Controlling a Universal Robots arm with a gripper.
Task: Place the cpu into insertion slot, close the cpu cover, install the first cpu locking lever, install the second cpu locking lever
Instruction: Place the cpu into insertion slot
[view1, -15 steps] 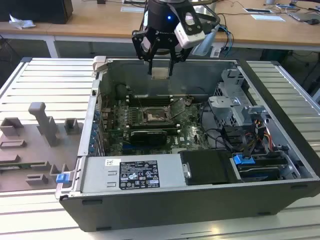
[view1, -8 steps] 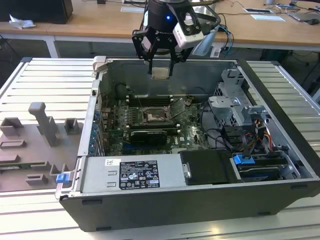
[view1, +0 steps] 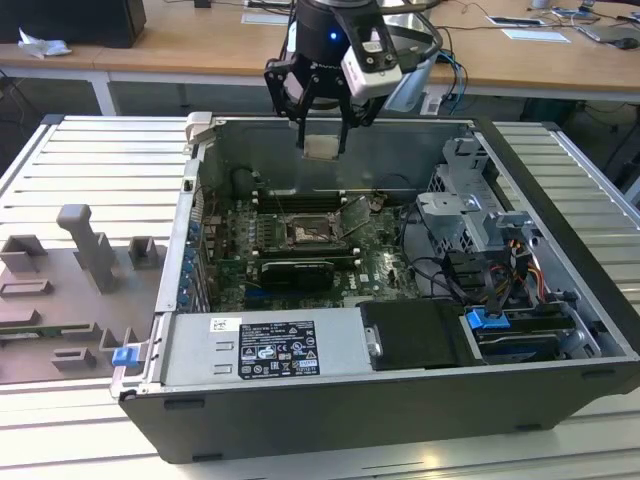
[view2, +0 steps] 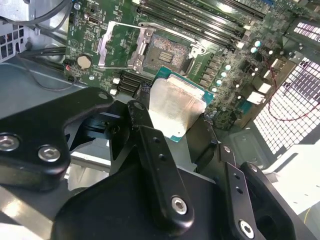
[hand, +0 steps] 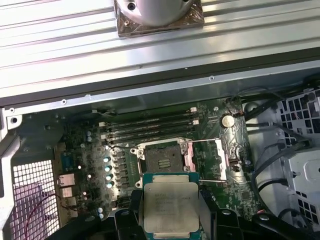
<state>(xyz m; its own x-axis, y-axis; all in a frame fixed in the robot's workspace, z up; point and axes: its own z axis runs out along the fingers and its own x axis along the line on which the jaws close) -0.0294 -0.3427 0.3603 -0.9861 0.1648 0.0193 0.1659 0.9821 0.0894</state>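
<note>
The tool (view1: 322, 145) hangs in the upper middle of the exterior view, above the far wall of the open computer case (view1: 350, 410), which lies on its side on the slatted table (view1: 60, 160). Its fingers are closed just far enough to pinch the cpu (view1: 320, 149) by two opposite edges. Both wrist views show the silver lid of the chip facing up and the chip lying roughly level between the black fingers. Holding it by the edges seems meant to keep the contact side untouched and the chip flat enough to go down square.

The cpu is clear of the board, in the air and well apart from the insertion slot (view1: 305, 233). In the exterior view the slot sits lower, near the middle of the green motherboard (view1: 380, 265). In the first wrist view the dark socket lies bare just beyond the chip's far edge, next to the long memory slots (hand: 150, 125).

The cpu cover (view1: 352, 215) is swung up on its hinge at the side of the slot towards the exterior view's right. It stands tilted, which leaves the socket open from above. Placing the chip is the step in hand, and nothing is seated yet.
</note>
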